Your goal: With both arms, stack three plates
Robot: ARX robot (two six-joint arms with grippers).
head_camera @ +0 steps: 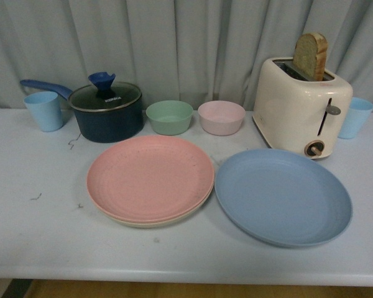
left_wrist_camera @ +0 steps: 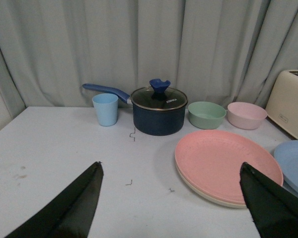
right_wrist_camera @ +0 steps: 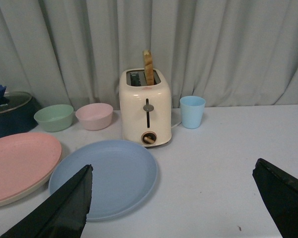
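A: Grey curtain [head_camera: 174,37] is hanging behind the pale desk [head_camera: 37,236]. What is the front view showing?
B: The pink plate [head_camera: 150,177] is lying on the beige plate [head_camera: 155,224], and the blue plate [head_camera: 283,195] is resting just beside them, to the right.
A: And the left wrist view?
B: The left hand [left_wrist_camera: 170,167] is gaping wide above the desk, gripping nothing.
A: Right wrist view?
B: The right hand [right_wrist_camera: 173,167] is spreading wide too, with the blue plate lying in front of it.

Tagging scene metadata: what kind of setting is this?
Probably a mock kitchen tabletop in a lab, not a real kitchen: toaster with bread, lidded saucepan, pink plate and blue plate on a plain pale table backed by a grey curtain.
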